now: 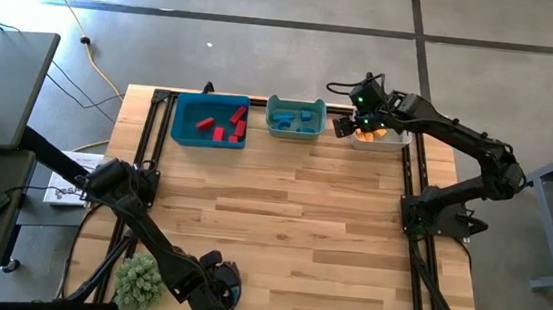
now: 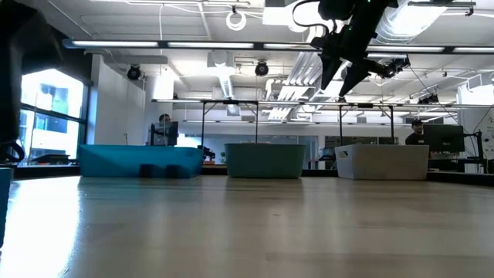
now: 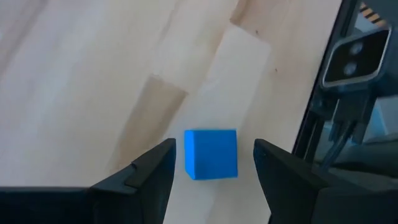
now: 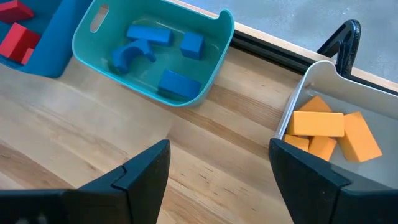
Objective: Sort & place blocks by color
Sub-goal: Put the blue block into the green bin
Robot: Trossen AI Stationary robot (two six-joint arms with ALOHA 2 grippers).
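A blue cube (image 3: 211, 154) sits on the wooden table near its front edge. My left gripper (image 3: 213, 149) is open, one finger on either side of the cube and a small gap at each. In the high view this gripper (image 1: 217, 288) hides part of the cube. My right gripper (image 4: 217, 155) is open and empty, high over the far edge (image 1: 343, 127) between the teal bin (image 4: 149, 50) holding blue blocks and the white bin (image 4: 323, 93) holding orange blocks (image 4: 318, 124). The blue bin (image 1: 209, 121) holds red blocks (image 1: 231, 126).
The three bins stand in a row along the table's far edge. A green spiky object (image 1: 138, 281) sits at the near left corner beside my left arm. A camera on a black mount (image 3: 357, 53) stands near the cube. Bare wood lies between the bins and the front edge.
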